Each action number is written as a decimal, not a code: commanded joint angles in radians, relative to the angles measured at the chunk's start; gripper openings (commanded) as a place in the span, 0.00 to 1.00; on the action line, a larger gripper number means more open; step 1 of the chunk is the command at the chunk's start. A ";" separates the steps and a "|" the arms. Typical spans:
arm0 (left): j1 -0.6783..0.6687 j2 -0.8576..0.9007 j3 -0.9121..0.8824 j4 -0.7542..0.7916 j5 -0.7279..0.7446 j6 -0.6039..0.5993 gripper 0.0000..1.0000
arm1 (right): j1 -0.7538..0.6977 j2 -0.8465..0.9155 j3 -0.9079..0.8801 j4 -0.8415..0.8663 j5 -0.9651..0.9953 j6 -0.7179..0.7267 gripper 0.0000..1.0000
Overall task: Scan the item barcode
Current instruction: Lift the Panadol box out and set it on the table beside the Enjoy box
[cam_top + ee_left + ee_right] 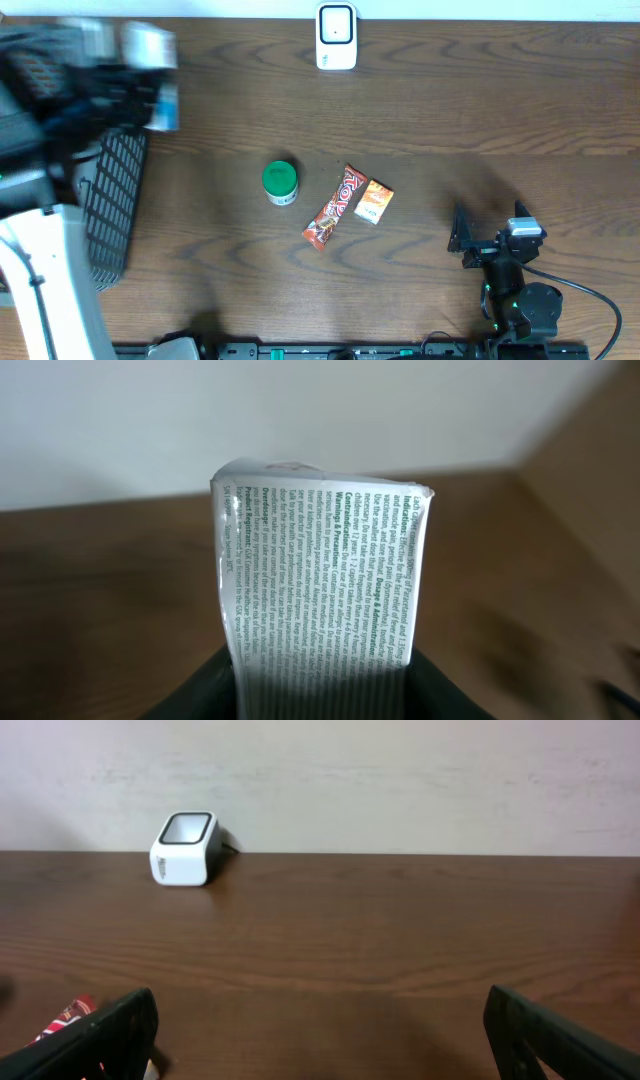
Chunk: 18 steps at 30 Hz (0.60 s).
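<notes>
Aloft — carton (322, 570) in left claw (325, 698), over table's (450, 100) far-left corner.

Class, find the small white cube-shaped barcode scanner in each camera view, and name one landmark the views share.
Overhead: the white cube-shaped scanner sits at top centre.
Left wrist: not in it; a printed white box fills the view.
Right wrist: the scanner is upper left.
Shared landmark: the red snack-bar wrapper, mid-table overhead, bottom left in the right wrist view.
</notes>
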 commanded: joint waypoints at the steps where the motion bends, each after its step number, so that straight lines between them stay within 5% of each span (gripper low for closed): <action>1: -0.208 0.021 0.004 -0.015 0.005 -0.020 0.40 | 0.007 -0.004 -0.002 -0.004 0.002 -0.005 0.99; 12: -0.778 0.258 0.004 0.024 -0.400 -0.066 0.40 | 0.007 -0.004 -0.002 -0.004 0.002 -0.005 0.99; 18: -0.908 0.461 0.004 0.146 -0.466 -0.170 0.40 | 0.007 -0.004 -0.002 -0.004 0.002 -0.005 0.99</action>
